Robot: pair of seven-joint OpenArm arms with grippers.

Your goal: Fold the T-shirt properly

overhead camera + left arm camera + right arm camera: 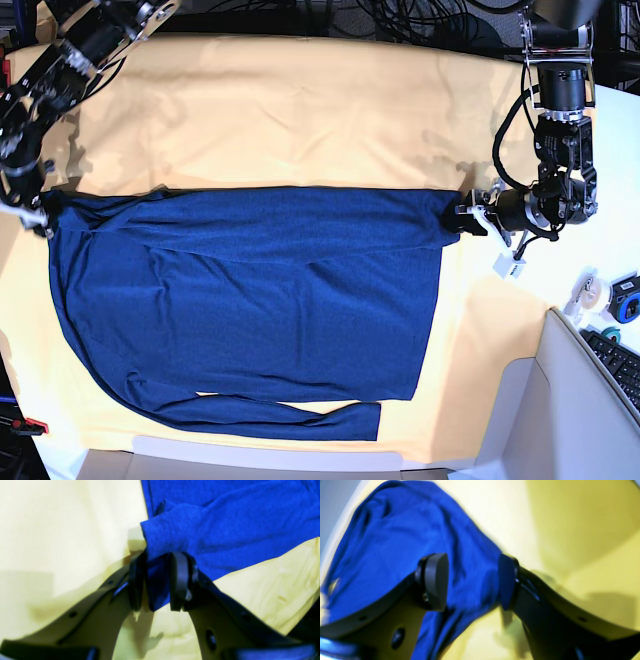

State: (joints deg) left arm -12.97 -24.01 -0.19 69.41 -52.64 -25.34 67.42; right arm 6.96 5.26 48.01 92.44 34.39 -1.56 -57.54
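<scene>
The dark blue long-sleeved T-shirt (250, 290) lies spread on the pale yellow cloth (300, 110), its top edge running straight between both grippers. A sleeve lies along its bottom edge. My left gripper (157, 582) is part open around a fold of the shirt (225, 525) at its right end; in the base view the gripper (463, 218) is on the right. My right gripper (472, 580) is part open above the shirt (402, 530) and holds nothing. In the base view it (40, 208) is at the shirt's left end.
A white tag (505, 265) hangs below the left gripper. A tape roll (590, 290) and a keyboard (622, 362) sit at the right edge. A grey panel (520, 420) stands at the bottom right. Cables (420, 20) run along the back.
</scene>
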